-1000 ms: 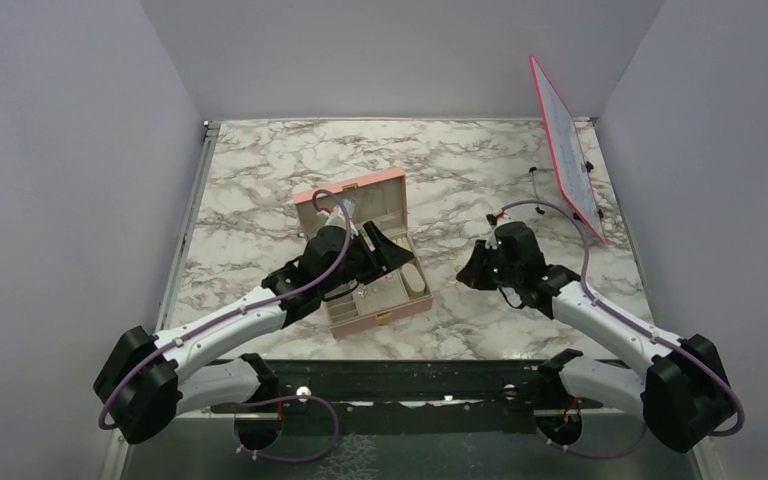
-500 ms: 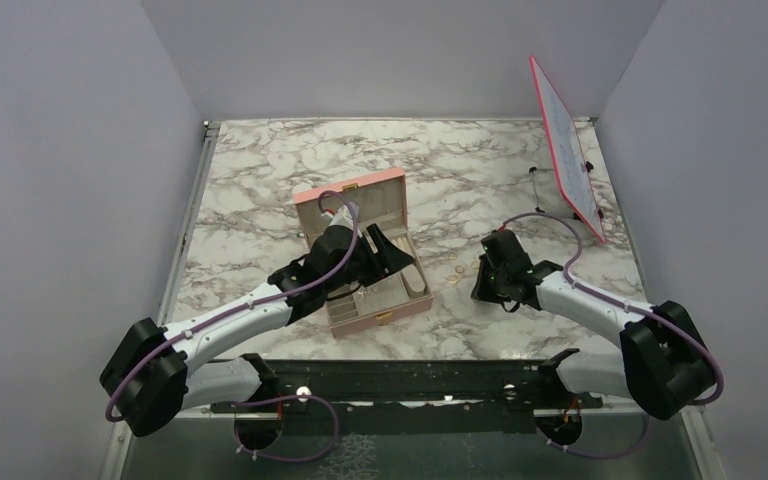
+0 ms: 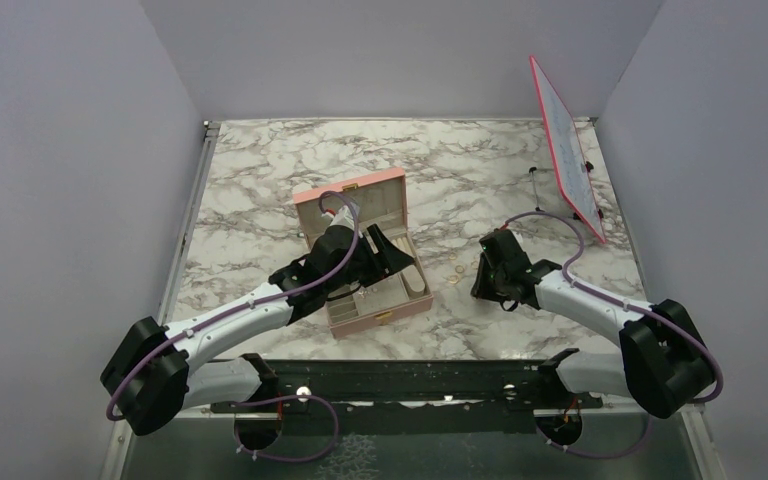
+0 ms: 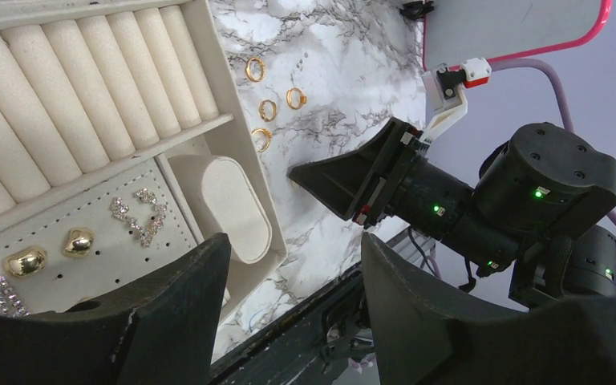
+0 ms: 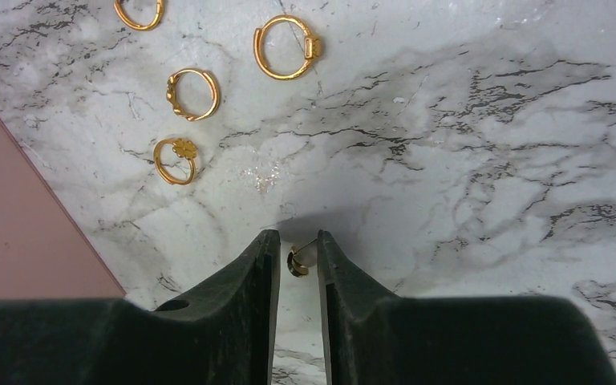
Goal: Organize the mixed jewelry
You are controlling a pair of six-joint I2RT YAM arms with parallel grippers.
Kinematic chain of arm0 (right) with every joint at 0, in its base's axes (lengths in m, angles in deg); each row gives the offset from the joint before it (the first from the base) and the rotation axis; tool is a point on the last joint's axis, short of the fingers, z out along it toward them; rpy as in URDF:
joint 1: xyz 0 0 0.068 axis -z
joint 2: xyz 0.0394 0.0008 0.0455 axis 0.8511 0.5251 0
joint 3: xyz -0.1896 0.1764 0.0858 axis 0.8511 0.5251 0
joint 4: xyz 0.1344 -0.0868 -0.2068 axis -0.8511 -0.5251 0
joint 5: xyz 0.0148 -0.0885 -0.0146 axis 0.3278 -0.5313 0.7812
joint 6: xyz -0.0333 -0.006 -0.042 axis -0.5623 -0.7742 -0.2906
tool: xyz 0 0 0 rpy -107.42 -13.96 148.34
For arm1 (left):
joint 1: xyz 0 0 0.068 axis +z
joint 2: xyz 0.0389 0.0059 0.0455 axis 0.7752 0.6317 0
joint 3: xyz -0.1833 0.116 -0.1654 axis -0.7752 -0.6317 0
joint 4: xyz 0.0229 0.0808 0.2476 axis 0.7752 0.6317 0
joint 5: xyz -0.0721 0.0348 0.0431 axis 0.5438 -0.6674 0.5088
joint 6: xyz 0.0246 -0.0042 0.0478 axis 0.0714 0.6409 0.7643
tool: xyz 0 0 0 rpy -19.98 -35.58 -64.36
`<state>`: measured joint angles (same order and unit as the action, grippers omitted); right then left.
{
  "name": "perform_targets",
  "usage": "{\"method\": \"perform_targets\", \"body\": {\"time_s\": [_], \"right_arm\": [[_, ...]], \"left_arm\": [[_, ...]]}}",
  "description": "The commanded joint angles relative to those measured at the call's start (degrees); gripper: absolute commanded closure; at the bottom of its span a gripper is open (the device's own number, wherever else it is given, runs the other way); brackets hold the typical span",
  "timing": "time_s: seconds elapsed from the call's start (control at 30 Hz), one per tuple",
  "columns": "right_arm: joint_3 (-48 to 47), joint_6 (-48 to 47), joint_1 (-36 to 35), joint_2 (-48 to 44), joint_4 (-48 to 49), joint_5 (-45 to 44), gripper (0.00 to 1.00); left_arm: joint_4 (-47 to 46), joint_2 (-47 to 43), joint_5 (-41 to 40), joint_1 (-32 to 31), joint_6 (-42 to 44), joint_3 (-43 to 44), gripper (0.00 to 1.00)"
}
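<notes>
Looking down the right wrist view, a tiny gold stud (image 5: 301, 261) sits right in the slot of the right gripper (image 5: 297, 241), at the very tips of its two black fingers (image 5: 261, 277). The gap is narrow, barely wider than the stud. I honestly can't tell if they're pinching it or if it's just lying on the marble table (image 5: 489, 160) between them.

Four gold rings (image 5: 192, 94) lie loose on the marble from about 10 to 12 o'clock of the fingertips, apart from them. One has a little flower, one a twisted band, and one a small square setting.

From above, the right arm stretches low toward 10 o'clock from its base, wrist tipped down at the table, at 3 o'clock of the pink box (image 3: 385, 317).

The left gripper (image 4: 294, 241) hangs over the box's open tray, fingers spread wide with nothing between them. In the tray are two chunky gold earrings (image 4: 79, 241) and some sparkly earrings (image 4: 140, 215).
</notes>
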<state>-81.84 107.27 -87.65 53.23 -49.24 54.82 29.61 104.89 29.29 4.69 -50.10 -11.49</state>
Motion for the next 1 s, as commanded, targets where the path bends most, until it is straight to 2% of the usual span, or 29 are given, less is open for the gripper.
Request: {"method": "perform_targets", "body": {"time_s": [0.0,0.6,0.97], "right_arm": [[-1.4,1.2,-0.1,-0.1,-1.1,-3.3,0.72],[-0.8,0.1,-0.1,-0.3,1.3,1.2,0.83],[-2.1,-0.7,-0.1,1.1,-2.4,1.7,0.82]], "left_arm": [[0.2,0.3,-0.9,0.2,1.0,0.9,0.38],[0.1,0.8,-0.8,0.2,1.0,0.6,0.38],[0.0,1.0,-0.6,0.2,1.0,0.4,0.38]]}}
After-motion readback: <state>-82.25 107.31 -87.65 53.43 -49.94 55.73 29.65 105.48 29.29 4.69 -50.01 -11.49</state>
